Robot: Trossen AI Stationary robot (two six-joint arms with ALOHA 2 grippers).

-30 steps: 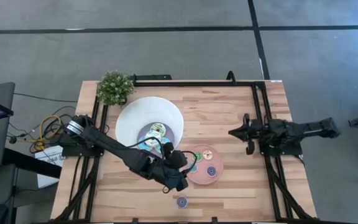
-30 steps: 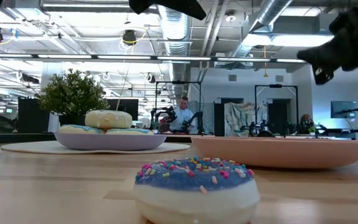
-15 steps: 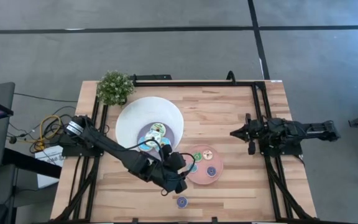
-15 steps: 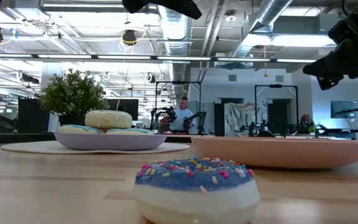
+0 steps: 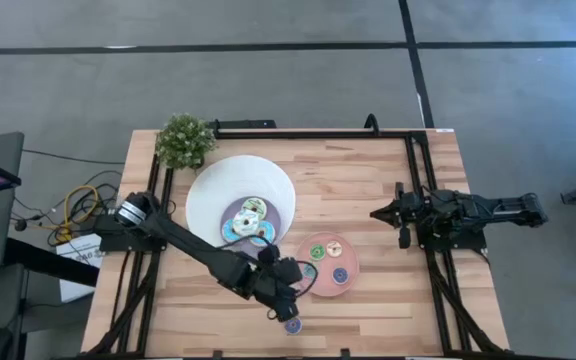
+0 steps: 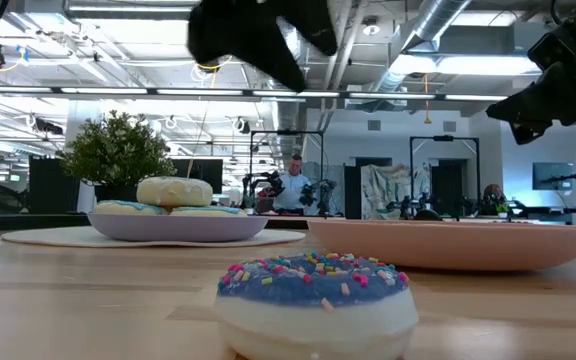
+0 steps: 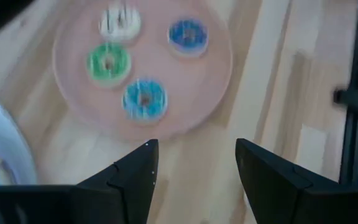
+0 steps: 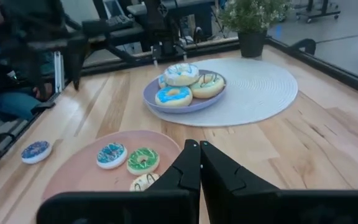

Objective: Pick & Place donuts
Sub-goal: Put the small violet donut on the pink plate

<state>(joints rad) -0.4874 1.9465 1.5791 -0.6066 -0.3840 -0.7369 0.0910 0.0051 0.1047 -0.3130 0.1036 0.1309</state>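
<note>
From above, the left gripper [image 5: 290,300] hangs over the table's near edge, between the pink plate [image 5: 349,286] and a lone blue donut [image 5: 293,324] lying on the bare wood. Its own wrist camera shows what the overhead cannot: the two dark fingers [image 7: 135,174] stand well apart with nothing between them, pointing down at the plate [image 7: 213,93].

That view counts four donuts on the plate: a blue one [image 7: 145,99], a green one [image 7: 109,61], a white one with dark stripes [image 7: 120,22] and a darker blue one [image 7: 188,35]. The right wrist view shows only three of these, the striped one partly cut off behind the right gripper [image 8: 200,163], whose fingers are pressed together and empty; that arm waits at the table's right side.

On the lavender plate [image 8: 272,93] the right wrist view shows three donuts clearly, with perhaps a fourth hidden behind them; I can't be sure.

From table height the lone blue donut [image 6: 315,290] fills the foreground, and the left arm is only a dark blur overhead. A small potted plant [image 5: 184,139] sits at the far left corner.
</note>
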